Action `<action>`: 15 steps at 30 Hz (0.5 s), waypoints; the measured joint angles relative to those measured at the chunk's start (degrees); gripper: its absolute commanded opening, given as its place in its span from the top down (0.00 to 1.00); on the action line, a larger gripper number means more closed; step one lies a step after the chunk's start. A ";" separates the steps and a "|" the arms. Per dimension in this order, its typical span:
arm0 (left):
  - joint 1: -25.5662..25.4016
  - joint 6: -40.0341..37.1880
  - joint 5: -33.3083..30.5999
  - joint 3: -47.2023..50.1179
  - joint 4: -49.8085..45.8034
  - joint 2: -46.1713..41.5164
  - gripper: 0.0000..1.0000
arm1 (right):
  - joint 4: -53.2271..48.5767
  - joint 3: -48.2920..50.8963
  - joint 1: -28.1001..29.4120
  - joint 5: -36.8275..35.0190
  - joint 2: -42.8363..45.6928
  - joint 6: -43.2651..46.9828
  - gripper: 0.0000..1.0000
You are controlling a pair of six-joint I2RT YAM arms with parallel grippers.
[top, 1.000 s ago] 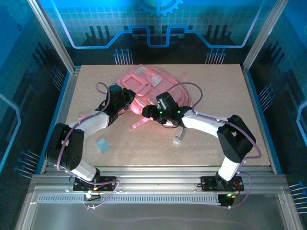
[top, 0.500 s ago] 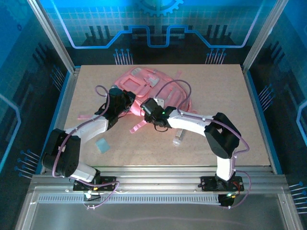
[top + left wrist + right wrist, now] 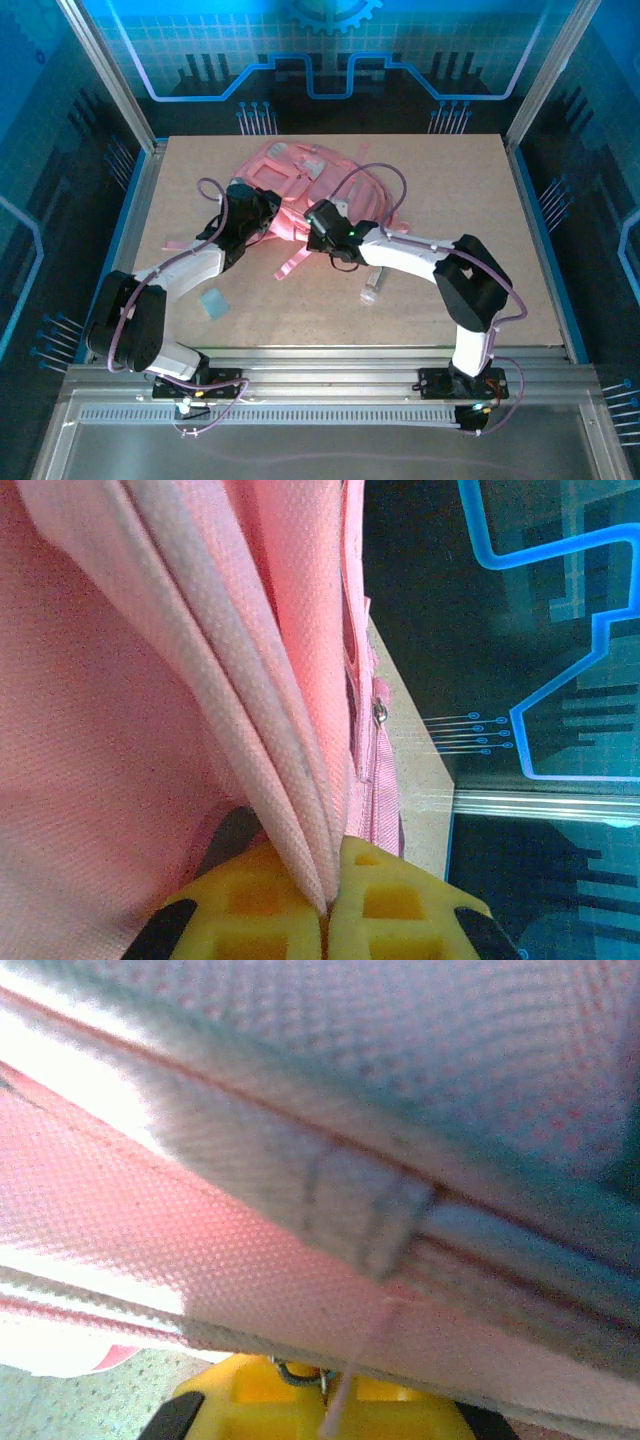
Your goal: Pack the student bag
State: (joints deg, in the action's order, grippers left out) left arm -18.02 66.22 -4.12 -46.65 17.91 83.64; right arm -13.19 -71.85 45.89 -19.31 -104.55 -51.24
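The student bag (image 3: 300,168) is a large pink backpack lying flat at the middle rear of the table. At the bag's left edge my left gripper (image 3: 266,216) is shut on it. In the left wrist view its yellow fingers (image 3: 260,900) pinch a fold of pink fabric (image 3: 250,690), and a metal zip pull (image 3: 380,712) hangs just beyond. My right gripper (image 3: 316,228) is at the bag's near edge. In the right wrist view the right gripper (image 3: 335,1400) is shut under the bag (image 3: 280,1250), with a small metal ring (image 3: 300,1372) and a thin pale cord caught between its fingers.
A small pale blue flat square (image 3: 212,302) lies on the table near the left arm. A clear tube (image 3: 372,286) lies near the right arm's forearm. Loose pink straps (image 3: 290,262) trail from the bag toward the front. Metal rails frame the table.
The right arm turned and dipped slightly at the bag's near edge and its gripper closed there. The bag's top shifted slightly. The left gripper kept its hold on the fabric.
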 measured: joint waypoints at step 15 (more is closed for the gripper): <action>3.65 -4.00 8.20 -2.80 1.18 4.79 1.00 | -13.22 -2.89 -11.02 20.15 2.99 23.85 1.00</action>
State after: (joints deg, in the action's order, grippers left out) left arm -14.37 62.22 4.08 -49.45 19.09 88.42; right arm -26.41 -74.74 34.87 0.84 -101.56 -27.40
